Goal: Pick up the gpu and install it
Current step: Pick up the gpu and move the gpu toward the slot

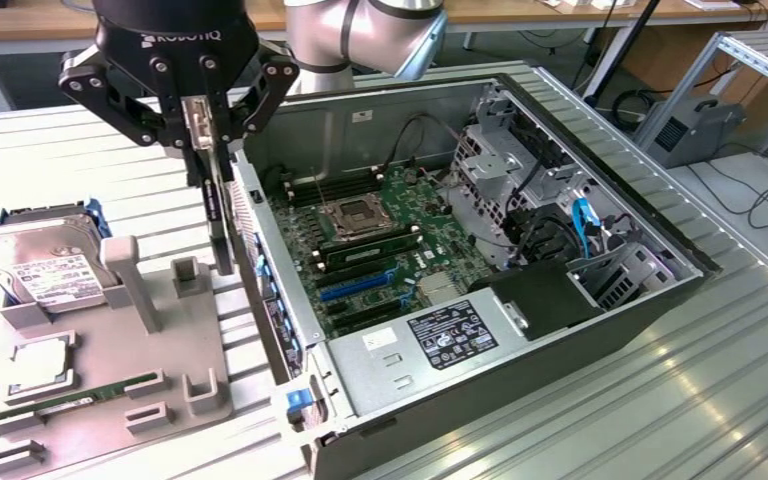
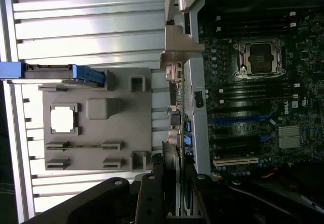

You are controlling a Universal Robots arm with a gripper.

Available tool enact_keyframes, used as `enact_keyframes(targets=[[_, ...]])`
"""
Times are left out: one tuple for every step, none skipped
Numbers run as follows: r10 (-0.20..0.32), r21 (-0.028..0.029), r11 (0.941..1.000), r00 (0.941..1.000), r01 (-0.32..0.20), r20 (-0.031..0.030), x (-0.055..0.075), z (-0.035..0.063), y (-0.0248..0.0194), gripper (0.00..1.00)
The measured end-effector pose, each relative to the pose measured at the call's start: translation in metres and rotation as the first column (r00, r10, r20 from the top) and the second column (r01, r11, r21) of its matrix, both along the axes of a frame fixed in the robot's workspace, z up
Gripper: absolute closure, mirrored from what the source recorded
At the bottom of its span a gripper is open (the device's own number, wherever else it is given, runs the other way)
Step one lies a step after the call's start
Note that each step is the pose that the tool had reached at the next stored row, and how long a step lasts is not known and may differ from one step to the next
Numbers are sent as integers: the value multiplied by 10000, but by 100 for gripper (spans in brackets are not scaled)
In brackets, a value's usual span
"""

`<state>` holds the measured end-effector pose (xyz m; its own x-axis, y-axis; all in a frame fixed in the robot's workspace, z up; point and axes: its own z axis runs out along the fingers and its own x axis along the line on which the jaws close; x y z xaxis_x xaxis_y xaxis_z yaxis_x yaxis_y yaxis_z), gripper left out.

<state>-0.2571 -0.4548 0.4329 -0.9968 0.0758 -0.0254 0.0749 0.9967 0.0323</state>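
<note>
Graphics hardware here comes to one piece: the gpu. It hangs upright and edge-on, clear of every surface, above the gap between the grey fixture tray and the near side wall of the computer case. In the wrist view its silver end bracket shows at the far end of the card.

The single gripper holds the card from above, with its two fingers pinching the thin upper edge between them.

One tray lies at the exterior view's left. It carries one hard drive in a blue frame, one square CPU chip and one narrow green RAM stick.

One case lies on its side at the exterior view's right with its panel off. Inside it are one green motherboard, one empty CPU socket, one blue expansion slot and one labelled power supply.

Everything rests on a ribbed aluminium table. Beyond it a wooden desk runs along the far side. An aluminium frame and loose cables stand at the exterior view's right.
</note>
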Motion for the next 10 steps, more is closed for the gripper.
enact_keyframes(targets=[[0,0,10000,10000,0,0,2,0,0,74],[0,0,10000,10000,0,0,5,0,0,74],[1,0,10000,10000,-1,0,8,0,0,74],[1,0,10000,10000,-1,0,12,0,0,74],[1,0,10000,10000,-1,0,15,0,0,74],[0,0,10000,10000,0,0,18,0,0,74],[1,0,10000,10000,-1,1,22,0,0,74],[0,0,10000,10000,0,0,27,0,0,74],[1,0,10000,10000,-1,0,32,0,0,74],[1,1,10000,10000,-1,1,35,0,0,74]])
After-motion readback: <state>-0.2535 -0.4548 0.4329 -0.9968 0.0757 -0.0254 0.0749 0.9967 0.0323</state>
